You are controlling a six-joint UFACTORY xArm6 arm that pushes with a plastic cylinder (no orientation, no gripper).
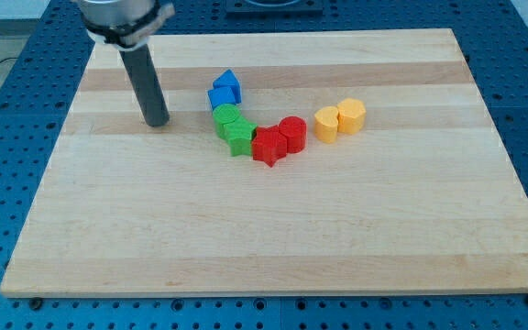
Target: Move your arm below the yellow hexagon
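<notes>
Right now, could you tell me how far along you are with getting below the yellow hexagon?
Little looks done. My tip rests at the view's left, left of the blue blocks, far from the two yellow blocks; the hexagon is the right one. Left: travel rightward beneath the green and red blocks, stopping below the yellow pair.

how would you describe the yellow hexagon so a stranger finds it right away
Start at the wooden board and follow the curved row of blocks to its end at the view's right, where two yellow blocks touch. The yellow hexagon is the right one, flat-sided, unlike its rounder yellow neighbour.
</notes>
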